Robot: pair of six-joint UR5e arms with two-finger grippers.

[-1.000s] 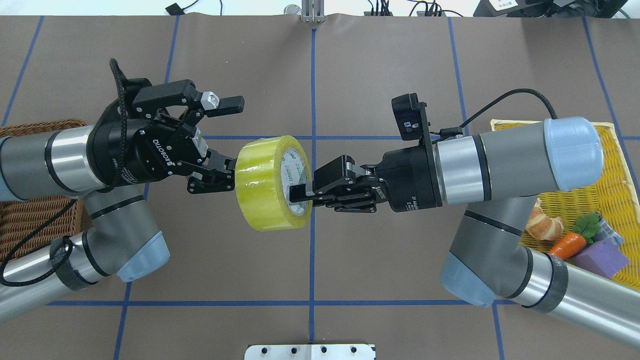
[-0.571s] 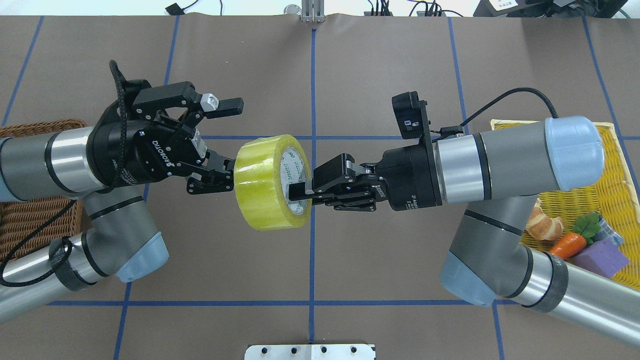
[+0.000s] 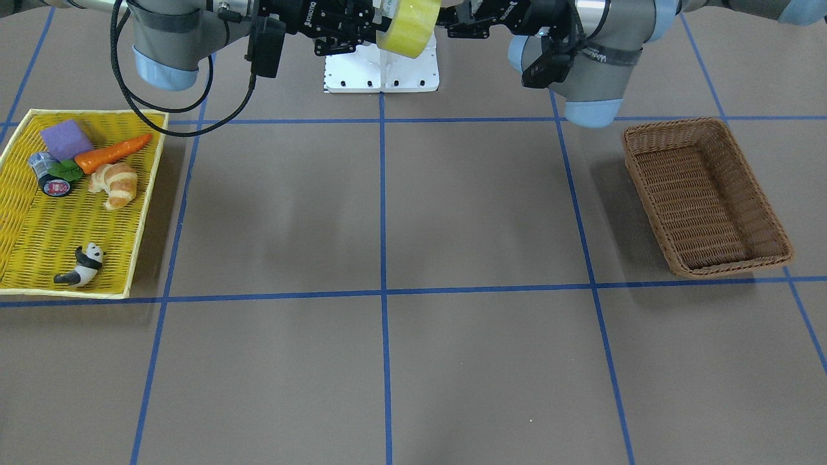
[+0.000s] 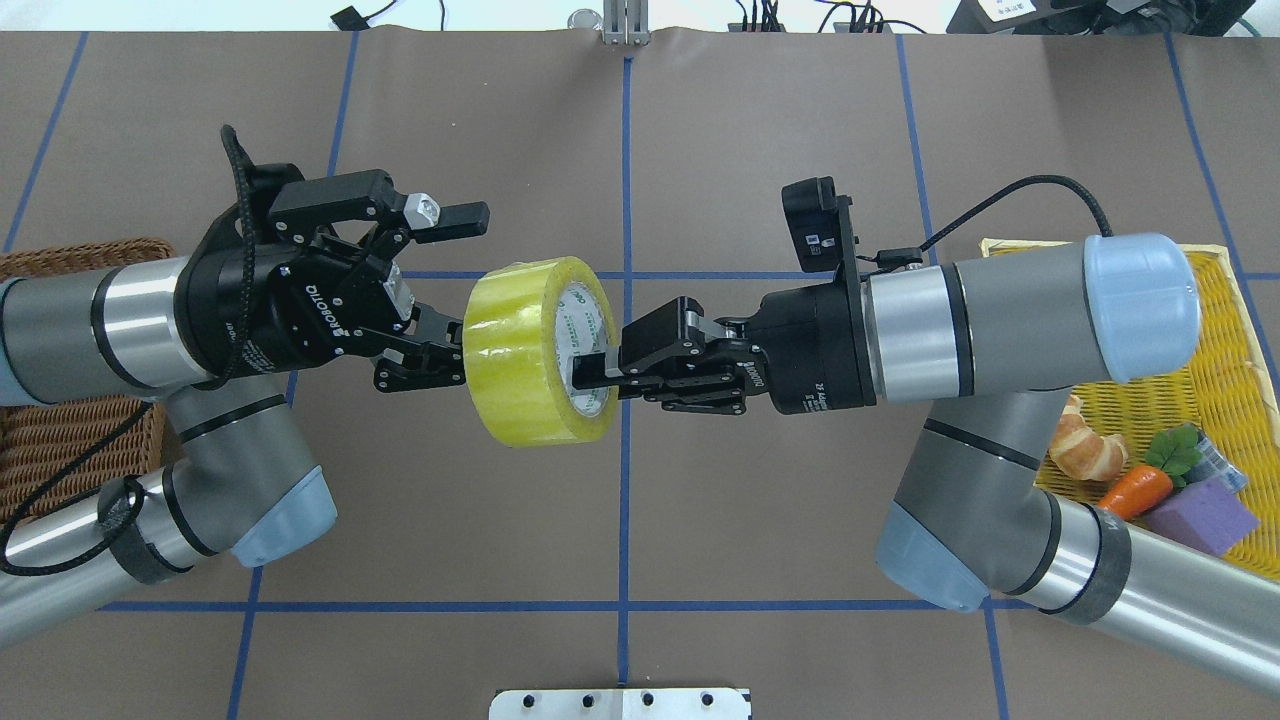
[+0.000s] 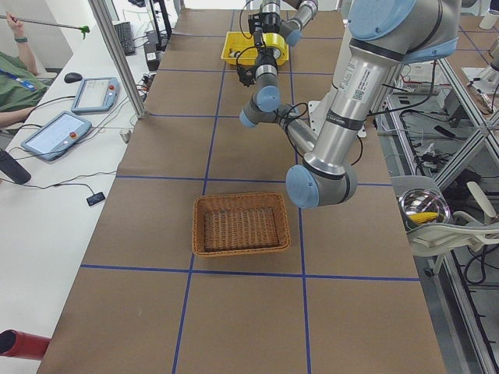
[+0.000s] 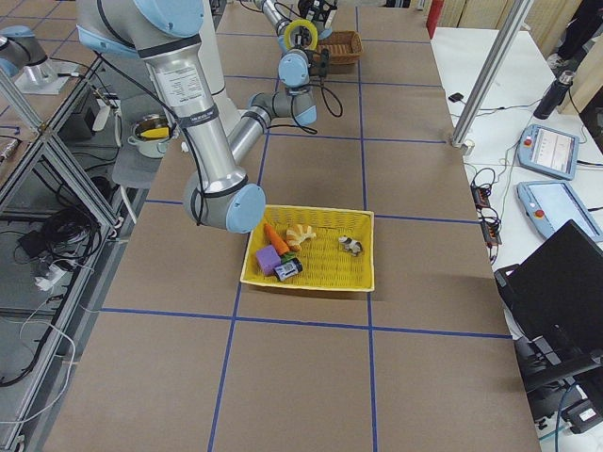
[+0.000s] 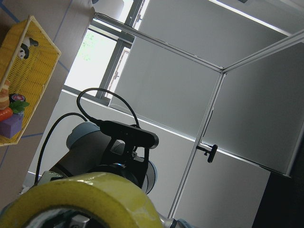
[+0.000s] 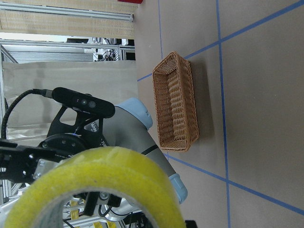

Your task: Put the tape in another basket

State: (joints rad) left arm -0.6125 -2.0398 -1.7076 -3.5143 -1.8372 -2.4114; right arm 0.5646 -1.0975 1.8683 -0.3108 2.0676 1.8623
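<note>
Mid-frame in the overhead view, raised off the tabletop [image 4: 760,130], the tape [image 4: 520,350] hangs on edge between the two arms. The right pincer [image 4: 603,370] is closed down on the roll's wall, with one finger inside the whitish core and the rest of the grip hidden behind the rim. That grip looks to be what carries it. The left pincer [image 4: 460,288] is spread wide and holds nothing. Its lower finger sits just beside the roll's yellow face, contact unclear, and its upper finger is above and clear.

Judgement: this is the hand-over step. The roll is presented sideways so the left arm can take the free side. The brown wicker basket [image 3: 704,200] sits at the right of the front-facing view, on the left arm's side and well apart from the tape, which is not yet in it. The yellow tray basket [image 3: 45,239] at that view's left holds a croissant [image 3: 115,184], carrot [image 3: 113,154], purple block [image 3: 66,139], small can [image 3: 52,184] and panda figure [image 3: 81,266].

Next, the left pincer needs to get round the roll's wall and close before the right one lets go. The roll looks wide and slick, so an early release risks a drop.
</note>
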